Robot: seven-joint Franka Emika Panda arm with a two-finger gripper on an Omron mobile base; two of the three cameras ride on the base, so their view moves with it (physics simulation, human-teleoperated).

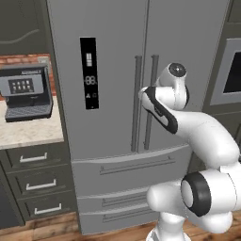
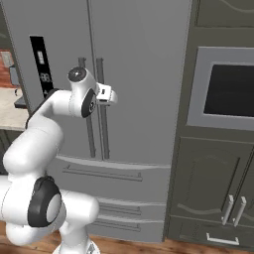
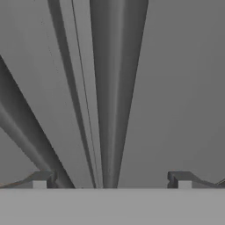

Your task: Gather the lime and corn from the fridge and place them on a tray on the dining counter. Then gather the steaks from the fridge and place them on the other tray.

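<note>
Left base view: fridge [image 1: 117, 70], both doors shut so the lime, corn and steaks are presumably still inside; the arm rises from 5 o'clock and its wrist sits against the right door's handle [image 1: 151, 101], probably to pull it. Right base view: the same handle [image 2: 102, 109] at 10 o'clock, with the gripper [image 2: 110, 95] level upon it. Hand view: fingertips [image 3: 41, 179] spread wide at 6 o'clock, holding nothing, the handle [image 3: 112, 88] running up between them.

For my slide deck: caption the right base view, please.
Open gripper reaching for the right door handle of the closed fridge.
</note>
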